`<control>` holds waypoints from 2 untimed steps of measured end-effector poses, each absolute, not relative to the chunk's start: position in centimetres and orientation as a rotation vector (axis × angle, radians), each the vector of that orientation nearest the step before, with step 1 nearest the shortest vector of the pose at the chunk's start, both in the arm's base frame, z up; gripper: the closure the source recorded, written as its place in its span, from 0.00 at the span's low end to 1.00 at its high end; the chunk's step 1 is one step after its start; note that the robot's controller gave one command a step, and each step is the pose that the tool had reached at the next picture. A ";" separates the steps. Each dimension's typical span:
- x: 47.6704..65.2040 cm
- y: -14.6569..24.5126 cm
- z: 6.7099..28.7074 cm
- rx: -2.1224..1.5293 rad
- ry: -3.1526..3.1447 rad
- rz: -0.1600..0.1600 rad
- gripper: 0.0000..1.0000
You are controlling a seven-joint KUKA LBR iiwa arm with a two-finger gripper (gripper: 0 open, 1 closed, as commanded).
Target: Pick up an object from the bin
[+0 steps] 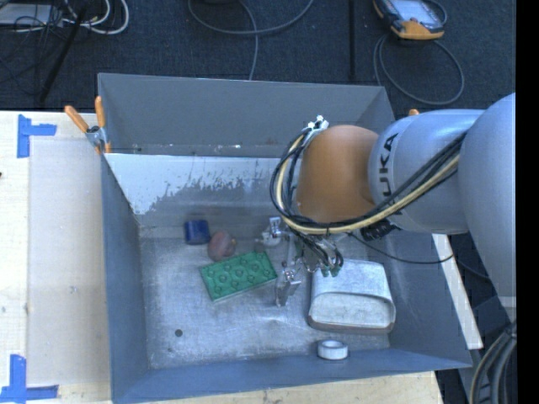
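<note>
Where the arm (446, 171) comes in from the right, we see the tool (284, 289) low over the middle of the bin (168, 188), its metal tip at the right-hand end of a green studded plate (237, 276). From this angle we cannot tell whether the tip touches the plate's edge or stands just beside it. We also cannot tell how far the tool is open, and we see nothing held in it. The green plate lies flat on the bin floor, turned slightly so that its right end sits higher in the view than its left. Just above its upper edge lies a small pinkish rounded lump (222, 244), and close to the left of that lump is a small blue block (197, 231), near the foot of the back wall. On the other side of the tool, just to its right, a pale oblong piece with rounded corners (354, 308) rests against the right wall's foot. A small white ring (333, 349) lies in front of it, near the front wall. Above the tool we see the wrist's orange cover (333, 175), with black and yellow cables (281, 194) looped around its left side.
</note>
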State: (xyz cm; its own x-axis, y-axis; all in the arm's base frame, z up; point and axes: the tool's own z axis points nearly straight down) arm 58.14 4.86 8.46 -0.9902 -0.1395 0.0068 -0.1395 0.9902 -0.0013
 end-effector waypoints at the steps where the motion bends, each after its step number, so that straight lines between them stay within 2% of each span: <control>1: 58.3 5.1 8.9 0.219 -3.132 0.000 1.00; 2: 56.8 8.6 8.2 0.587 -3.123 0.015 1.00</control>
State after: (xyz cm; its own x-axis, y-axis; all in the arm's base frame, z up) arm 56.81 8.59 8.24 -0.9312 -0.3630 -0.0334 -0.3627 0.9318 -0.0157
